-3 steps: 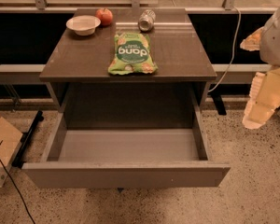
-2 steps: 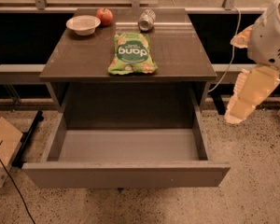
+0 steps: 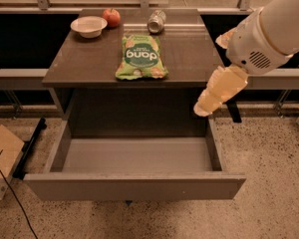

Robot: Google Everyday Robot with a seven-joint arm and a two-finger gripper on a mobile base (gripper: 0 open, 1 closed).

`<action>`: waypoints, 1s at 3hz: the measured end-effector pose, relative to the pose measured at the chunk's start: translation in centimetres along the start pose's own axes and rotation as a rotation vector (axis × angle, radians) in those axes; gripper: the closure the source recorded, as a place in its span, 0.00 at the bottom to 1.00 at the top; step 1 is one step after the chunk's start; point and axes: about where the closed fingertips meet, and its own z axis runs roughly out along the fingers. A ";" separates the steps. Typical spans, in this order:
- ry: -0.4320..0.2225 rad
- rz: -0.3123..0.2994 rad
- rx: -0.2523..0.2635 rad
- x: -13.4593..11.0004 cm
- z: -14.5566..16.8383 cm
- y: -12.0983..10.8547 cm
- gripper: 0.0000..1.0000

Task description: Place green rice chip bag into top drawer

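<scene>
The green rice chip bag [image 3: 141, 56] lies flat on the dark table [image 3: 189, 59], near its middle, with the "dang" lettering upside down to me. The top drawer [image 3: 134, 185] is pulled out below the table's front edge, and its grey inside is bare. My gripper [image 3: 203, 106] hangs from the white arm [image 3: 269, 34] at the table's right front corner. It points down and left, above the drawer's right rear corner. It is to the right of the bag, apart from it, and holds nothing.
A white bowl [image 3: 88, 25], a red apple [image 3: 111, 17] and a silver can [image 3: 156, 20] on its side sit along the table's back edge. A cardboard box [image 3: 2, 156] and a black cable [image 3: 10, 198] are on the floor at the left.
The arm has swung in from the right edge toward the table. My gripper is now at the table's right front corner, closer to the bag. The bag and the drawer have not moved.
</scene>
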 end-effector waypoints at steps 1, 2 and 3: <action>-0.077 0.023 0.002 -2.3 2.5 -1.6 0.00; -0.126 0.037 -0.008 -4.4 5.5 -3.4 0.00; -0.126 0.037 -0.008 -4.4 5.5 -3.4 0.00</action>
